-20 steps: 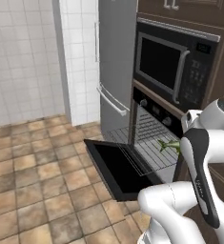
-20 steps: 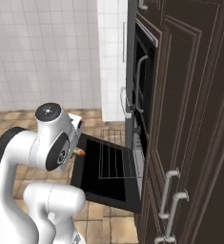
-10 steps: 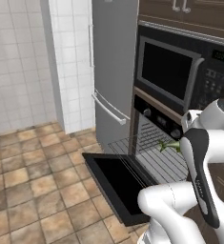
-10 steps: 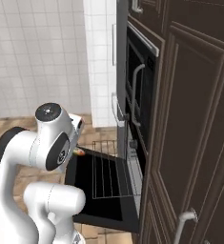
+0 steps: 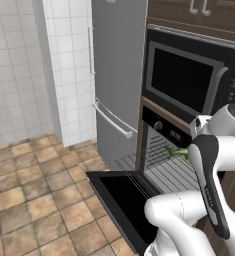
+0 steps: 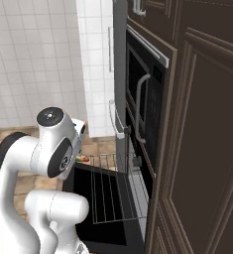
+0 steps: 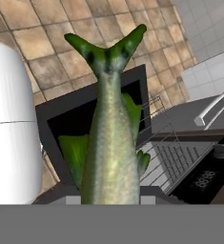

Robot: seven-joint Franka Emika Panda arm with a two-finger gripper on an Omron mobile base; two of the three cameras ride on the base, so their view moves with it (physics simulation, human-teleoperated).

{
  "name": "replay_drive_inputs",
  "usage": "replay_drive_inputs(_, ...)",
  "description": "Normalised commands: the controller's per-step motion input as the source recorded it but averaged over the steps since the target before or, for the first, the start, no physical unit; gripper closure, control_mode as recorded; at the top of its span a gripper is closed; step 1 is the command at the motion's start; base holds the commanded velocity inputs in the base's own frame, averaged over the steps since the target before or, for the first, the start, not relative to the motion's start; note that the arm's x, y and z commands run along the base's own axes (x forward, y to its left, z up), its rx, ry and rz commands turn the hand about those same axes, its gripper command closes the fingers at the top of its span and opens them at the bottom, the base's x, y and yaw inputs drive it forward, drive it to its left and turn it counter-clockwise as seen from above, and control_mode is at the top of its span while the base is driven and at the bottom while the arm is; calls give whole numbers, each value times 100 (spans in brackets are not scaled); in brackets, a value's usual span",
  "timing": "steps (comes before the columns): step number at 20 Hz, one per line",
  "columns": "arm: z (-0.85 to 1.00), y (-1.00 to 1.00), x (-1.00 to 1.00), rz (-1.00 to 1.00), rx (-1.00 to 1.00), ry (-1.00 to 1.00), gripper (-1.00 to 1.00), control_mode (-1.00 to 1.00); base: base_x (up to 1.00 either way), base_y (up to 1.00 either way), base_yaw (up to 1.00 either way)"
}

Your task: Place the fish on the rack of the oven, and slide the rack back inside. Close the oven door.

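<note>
My gripper (image 7: 111, 196) is shut on the fish (image 7: 111, 143), a slender green-grey fish whose forked tail points away from the hand. In the left base view the fish (image 5: 175, 152) pokes out from behind my forearm, above the rack (image 5: 154, 172). The rack, a grey wire grid, is pulled out over the oven door (image 5: 121, 200), which lies open and flat. The oven (image 5: 164, 129) shows its knob panel under the microwave. From the right base view, the rack (image 6: 105, 187) rests over the open oven door (image 6: 95, 213). In the hand view, the door (image 7: 56, 119) and rack (image 7: 173, 157) lie beneath the fish.
A tall grey fridge (image 5: 116, 75) stands left of the oven, with bar handles. A black microwave (image 5: 189, 82) sits above the oven, framed by dark brown cabinets (image 6: 202, 149). A tiled floor (image 5: 34, 190) spreads out to the left.
The whole picture has shifted: the base has moved closer, so the oven, fridge and microwave appear larger. The fish stays in my shut gripper above the rack.
</note>
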Motion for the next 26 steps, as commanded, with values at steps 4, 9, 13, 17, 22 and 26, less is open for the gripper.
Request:
replay_drive_inputs(4,-27,0,18,-7,0,-8,100,-100,0,0,0)
replay_drive_inputs(9,-48,1,9,-8,-3,-3,100,-100,0,0,0)
replay_drive_inputs(13,-51,3,0,-3,-7,-5,100,-100,0,0,0)
replay_drive_inputs(17,-48,11,7,0,-7,-2,100,-100,0,0,0)
replay_drive_inputs(22,-50,1,11,-1,-5,-2,100,-100,0,0,0)
replay_drive_inputs(26,-57,1,23,-2,-5,-2,100,-100,0,0,0)
